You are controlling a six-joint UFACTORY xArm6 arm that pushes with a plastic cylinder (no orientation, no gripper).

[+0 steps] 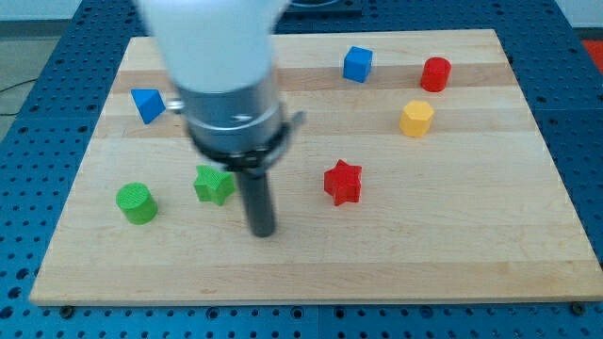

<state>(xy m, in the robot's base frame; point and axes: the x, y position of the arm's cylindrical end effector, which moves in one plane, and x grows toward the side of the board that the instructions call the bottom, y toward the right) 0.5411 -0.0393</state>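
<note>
My tip (261, 232) rests on the wooden board, touching no block. Nearest to it is the green star (215, 185), a short way up and to the left. A green cylinder (137, 202) stands farther left, near the board's left edge. The red star (343, 182) lies to the tip's right, slightly higher. The arm's body hides the board's upper middle, where a yellow block stood earlier.
A blue triangular block (147, 104) sits at the upper left. A blue cube (357, 63), a red cylinder (435, 73) and a yellow hexagonal block (416, 119) are at the upper right. The wooden board (471, 226) lies on a blue perforated table.
</note>
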